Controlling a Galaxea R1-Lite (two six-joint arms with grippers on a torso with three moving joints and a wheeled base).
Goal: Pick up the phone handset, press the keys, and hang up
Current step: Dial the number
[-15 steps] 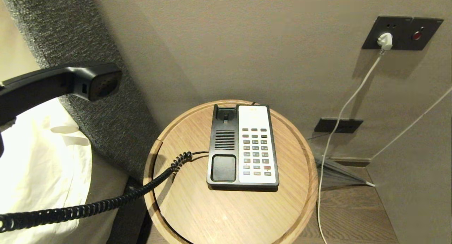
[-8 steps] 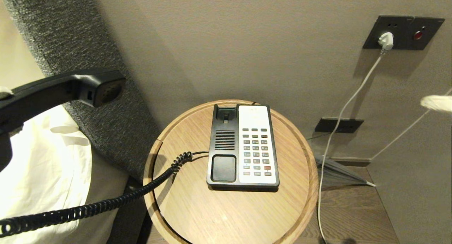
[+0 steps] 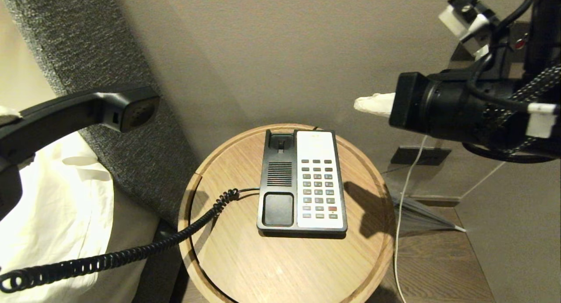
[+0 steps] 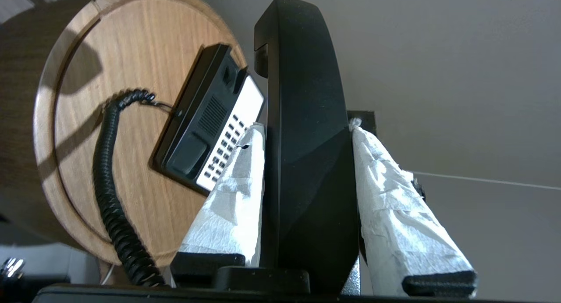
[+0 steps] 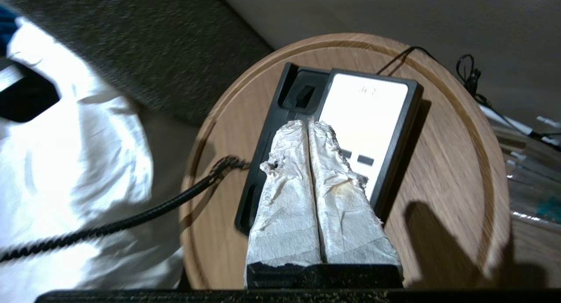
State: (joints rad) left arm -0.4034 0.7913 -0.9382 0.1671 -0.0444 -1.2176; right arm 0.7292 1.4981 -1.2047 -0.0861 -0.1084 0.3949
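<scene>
Handset [image 4: 307, 132] pinched in left gripper [image 4: 307, 132]; right gripper [image 5: 308, 124] pressed together above keys [image 3: 318, 188].

The round wooden side table [image 3: 285, 268], edged by a raised rim, is carrying the phone base [image 3: 301, 180] near its centre. The keys [image 3: 319, 187] are sitting in the white faceplate on the base's right half, facing upward. The coiled cord [image 3: 193, 224] is lying across the tabletop and trailing over its left edge.
</scene>
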